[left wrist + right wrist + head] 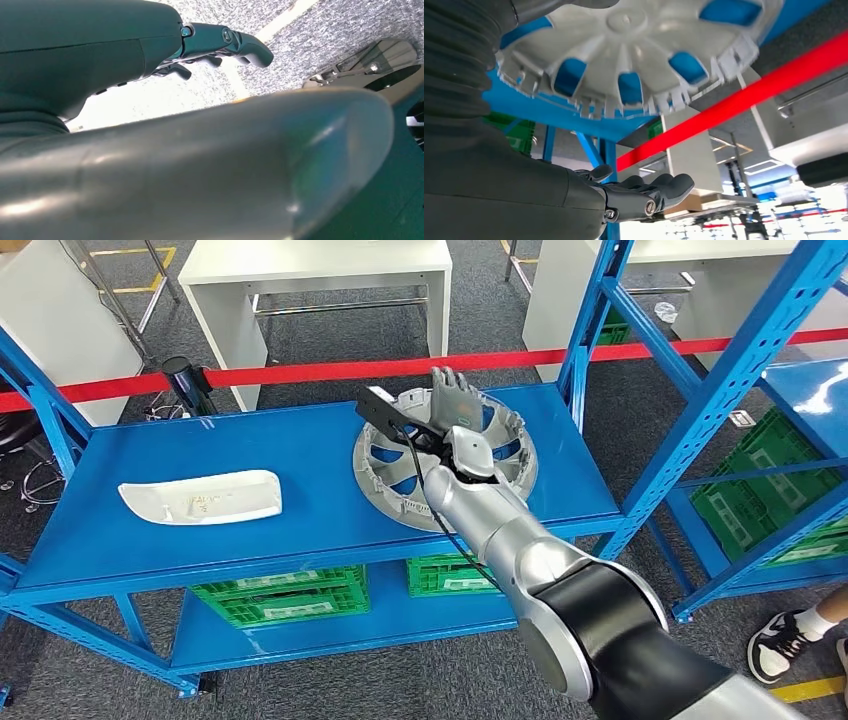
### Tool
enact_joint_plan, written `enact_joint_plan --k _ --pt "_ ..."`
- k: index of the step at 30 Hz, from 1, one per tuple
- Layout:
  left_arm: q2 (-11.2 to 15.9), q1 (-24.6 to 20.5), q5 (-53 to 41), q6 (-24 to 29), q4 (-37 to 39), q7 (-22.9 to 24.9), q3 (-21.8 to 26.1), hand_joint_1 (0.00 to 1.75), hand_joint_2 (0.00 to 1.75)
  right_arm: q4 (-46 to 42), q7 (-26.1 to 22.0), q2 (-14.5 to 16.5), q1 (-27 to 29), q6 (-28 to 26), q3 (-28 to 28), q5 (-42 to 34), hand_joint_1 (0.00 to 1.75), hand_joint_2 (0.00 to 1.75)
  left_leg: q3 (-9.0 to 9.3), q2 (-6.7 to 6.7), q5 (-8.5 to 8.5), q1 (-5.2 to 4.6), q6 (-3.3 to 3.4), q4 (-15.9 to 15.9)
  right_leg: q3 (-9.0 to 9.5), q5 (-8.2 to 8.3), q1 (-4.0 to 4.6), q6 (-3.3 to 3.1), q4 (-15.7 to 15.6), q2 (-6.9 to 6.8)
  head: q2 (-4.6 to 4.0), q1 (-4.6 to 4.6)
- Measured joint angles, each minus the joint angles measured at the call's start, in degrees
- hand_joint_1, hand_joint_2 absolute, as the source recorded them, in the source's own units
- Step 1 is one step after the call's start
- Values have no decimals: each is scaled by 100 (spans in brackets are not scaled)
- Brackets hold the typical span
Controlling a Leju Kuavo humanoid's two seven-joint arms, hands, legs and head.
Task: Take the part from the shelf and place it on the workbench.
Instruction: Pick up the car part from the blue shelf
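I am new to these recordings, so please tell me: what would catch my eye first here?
First, the silver right arm reaching over the blue shelf, its right hand open above a grey wheel cover lying on the shelf. Next, a white curved part lies further left, and a red tape runs behind.

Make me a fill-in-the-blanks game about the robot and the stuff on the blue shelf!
1. The round wheel cover lies on a shelf coloured ____.
2. The hand reaching over the wheel cover is the robot's ____ hand.
3. Behind the shelf stretches a barrier tape coloured ____.
4. The crates on the lower shelf are coloured ____.

Missing words: blue; right; red; green
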Motion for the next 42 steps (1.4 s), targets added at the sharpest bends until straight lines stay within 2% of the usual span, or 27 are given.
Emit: enact_joint_plan --k 7,14,23,35,42 --pt "-2 -4 -4 0 0 84 0 0 0 -161 -146 209 510 -161 427 51 0 175 0 1 -5 2 -7 -1 -3 -10 3 -8 0 0 0 -1" --pt "-3 -4 -1 0 0 147 1 0 0 -500 -202 293 891 -153 776 12 0 175 0 1 -8 2 -12 -3 -3 -12 3 -10 0 1 0 0" --pt "-7 -2 11 0 0 97 2 0 0 -1055 159 272 1336 -46 1196 -269 0 175 0 1 -12 2 -9 -2 -3 -15 3 -8 0 1 0 0" --pt "-7 -1 20 0 0 53 60 0 0 -2096 536 14 1711 -151 1234 -828 0 175 1 2 -12 1 -9 -2 -4 -17 2 -7 0 1 0 0" --pt "-4 -1 24 0 -2 63 104 0 0 -2249 560 -84 1841 -373 1056 -1057 0 175 0 2 -13 1 -9 -2 -4 -17 2 -6 0 1 0 0"
